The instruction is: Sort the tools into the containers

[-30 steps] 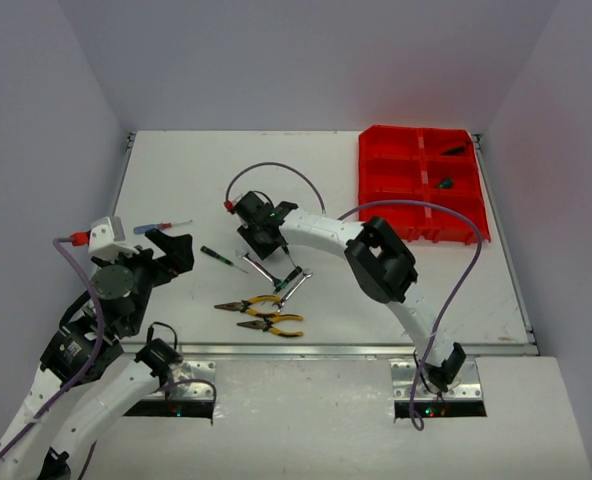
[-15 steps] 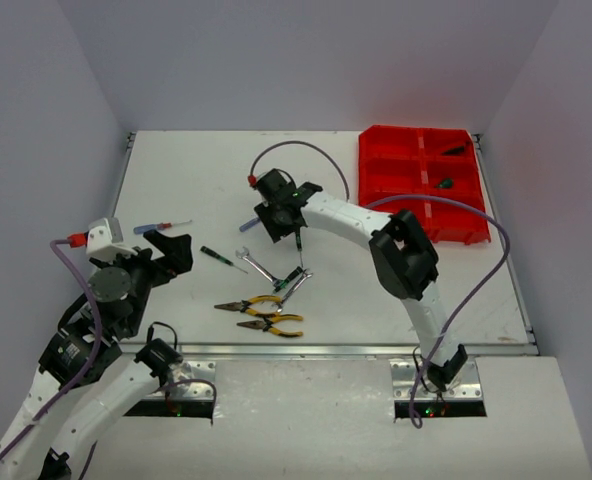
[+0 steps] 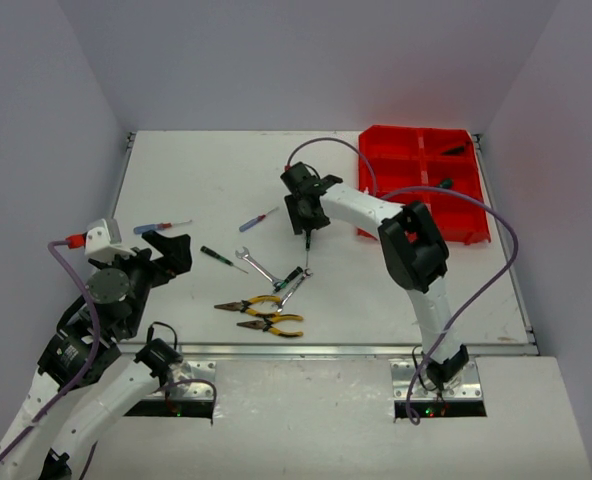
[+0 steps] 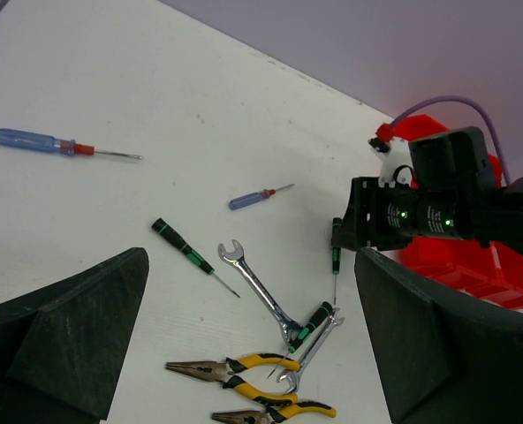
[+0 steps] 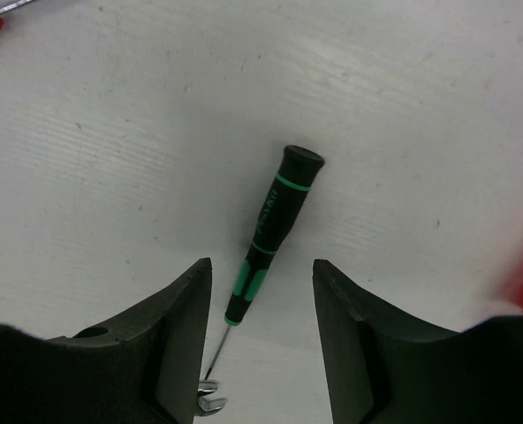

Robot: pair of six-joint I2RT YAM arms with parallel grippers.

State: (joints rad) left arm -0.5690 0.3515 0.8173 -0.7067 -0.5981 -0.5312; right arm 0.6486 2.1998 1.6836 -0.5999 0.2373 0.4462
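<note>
While the right gripper (image 5: 262,274) is hovering over the tabletop (image 3: 196,170), its fingers are standing partly spread and are pinching nothing. The green-handled screwdriver (image 5: 270,238) is lying flat in the gap between them, with bare tabletop showing on both sides of it. One finger is sitting just beside the green grip band without touching. The black cap is pointing away from the wrist, and the thin shaft is running back under the gripper. Location: the tool is lying near the red tray (image 3: 362,165), just off its left wall and not in any compartment.

Handling, judged: this is looking like a light, rigid tool with a round handle, so it is likely to roll if nudged from one side. The bare steel shaft is looking too thin and slick for a secure pinch. The better hold is looking like the thick handle at the green band, fingers squarely across the axis so it is not pivoting on the lift.

The left gripper (image 3: 171,240) is waiting fully spread and empty, well off the tray's left side. The wrenches (image 4: 257,287) and pliers (image 4: 231,364) are lying farther out from the tray's left wall than the screwdriver.
</note>
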